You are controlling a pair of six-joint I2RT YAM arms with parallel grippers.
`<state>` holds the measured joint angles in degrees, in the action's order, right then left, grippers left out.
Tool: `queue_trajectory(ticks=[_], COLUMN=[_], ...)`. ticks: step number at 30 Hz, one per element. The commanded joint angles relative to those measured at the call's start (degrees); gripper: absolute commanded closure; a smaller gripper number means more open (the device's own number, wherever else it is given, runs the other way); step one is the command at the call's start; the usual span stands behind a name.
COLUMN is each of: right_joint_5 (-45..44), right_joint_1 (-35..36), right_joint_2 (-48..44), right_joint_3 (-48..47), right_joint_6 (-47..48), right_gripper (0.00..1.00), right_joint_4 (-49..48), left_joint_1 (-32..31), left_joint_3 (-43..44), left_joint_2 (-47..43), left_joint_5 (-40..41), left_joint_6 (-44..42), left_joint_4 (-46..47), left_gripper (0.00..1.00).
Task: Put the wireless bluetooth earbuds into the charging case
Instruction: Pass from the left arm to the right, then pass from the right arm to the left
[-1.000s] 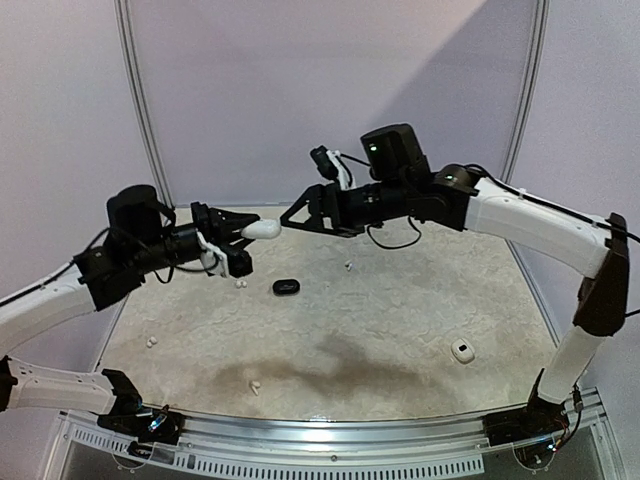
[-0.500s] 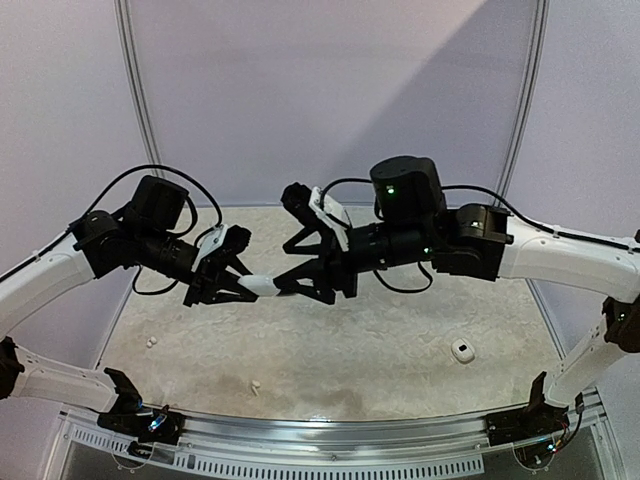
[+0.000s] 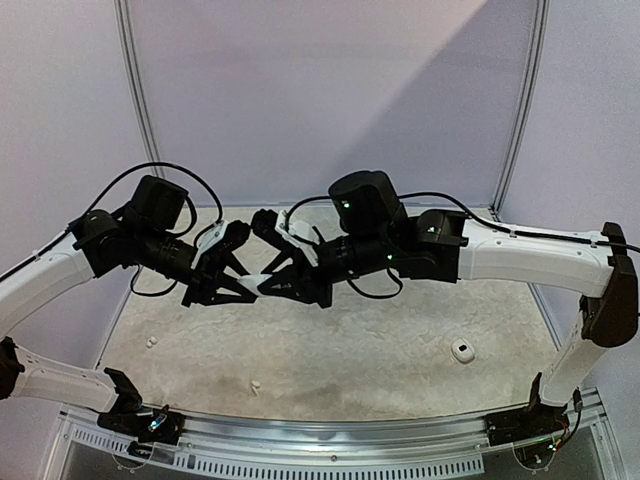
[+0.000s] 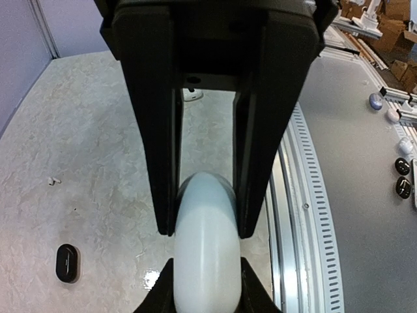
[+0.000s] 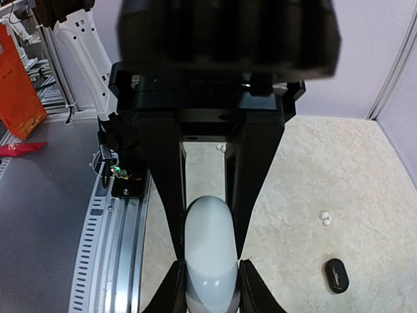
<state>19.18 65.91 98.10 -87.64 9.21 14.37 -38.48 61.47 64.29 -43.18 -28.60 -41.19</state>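
A closed white charging case point(image 3: 257, 282) hangs in mid-air above the table, gripped at both ends. My left gripper point(image 3: 248, 288) is shut on one end of the white case point(image 4: 205, 241), with its fingers point(image 4: 163, 163) pressed to both sides. My right gripper point(image 3: 272, 285) faces it and is shut on the other end of the case point(image 5: 208, 254). Tiny white earbuds lie loose on the table: a pair point(image 5: 324, 218), one at the left point(image 3: 152, 341) and one near the front point(image 3: 255, 386). No earbud is in either gripper.
A black case point(image 5: 336, 274) lies on the table below the grippers. A second white case point(image 3: 462, 350) sits at the right. The curved metal front rail point(image 3: 320, 435) borders the table's near edge. More cases lie off the table point(image 4: 402, 176).
My right gripper moved left toward the left gripper and shut on the free end of the white case. Over the second, the left arm lowered the case forward, then held still.
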Motion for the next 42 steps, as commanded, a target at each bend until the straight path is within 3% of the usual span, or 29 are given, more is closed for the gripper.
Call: queue_trajectory(ticks=[1, 5, 7, 8, 10, 16, 23, 25, 29, 35, 42], right_joint_5=[0.5, 1.5, 1.1, 1.1, 1.4, 2.9, 4.5, 4.2, 4.0, 4.1, 1.9], right_joint_1=[0.2, 0.2, 0.0, -0.3, -1.0, -1.7, -1.7, -1.7, -1.7, -1.7, -1.7], right_joint_2=[1.1, 1.6, 0.6, -0.5, -2.3, -7.9, -8.2, -8.0, -7.9, -7.7, -7.6], right_joint_3=[-2.6, -4.1, -3.5, -2.8, -1.0, 3.6, 3.6, 3.5, 3.5, 3.2, 3.2], right_joint_6=[0.3, 0.6, 0.3, -0.1, -1.6, -4.4, -4.1, -3.9, -3.7, -3.2, -2.9], right_gripper=[0.80, 0.99, 1.00, 1.00, 1.00, 1.00, 1.00, 1.00, 1.00, 1.00, 1.00], right_joint_4=[3.5, 6.5, 4.7, 3.4, -0.7, -13.6, -18.4, -18.7, -19.1, -18.7, -17.4], left_joint_1=[0.1, 0.4, 1.6, 2.3, 3.5, 5.7, 5.7, 5.7, 5.2, 4.7, 4.5], left_joint_3=[0.4, 0.1, -1.1, -1.9, -4.5, -15.1, -18.6, -18.3, -19.6, -19.9, -18.3], left_joint_2=[-0.5, -0.8, -1.9, -2.5, -4.3, -9.9, -10.1, -9.9, -9.4, -8.1, -7.5], left_joint_5=[-1.0, -1.1, -3.0, -3.9, -5.1, -7.8, -5.3, -5.3, -6.7, -6.7, -9.2], left_joint_6=[1.1, 2.6, 8.2, 10.1, 13.8, 27.8, 39.5, 40.2, 43.0, 46.1, 46.3], left_joint_4=[0.9, 2.9, 7.4, 9.5, 14.5, 34.8, 52.4, 54.7, 61.1, 65.8, 65.7], left_gripper=[1.00, 1.00, 0.48, 0.29, 0.21, 0.22, 0.46, 0.45, 0.31, 0.40, 0.37])
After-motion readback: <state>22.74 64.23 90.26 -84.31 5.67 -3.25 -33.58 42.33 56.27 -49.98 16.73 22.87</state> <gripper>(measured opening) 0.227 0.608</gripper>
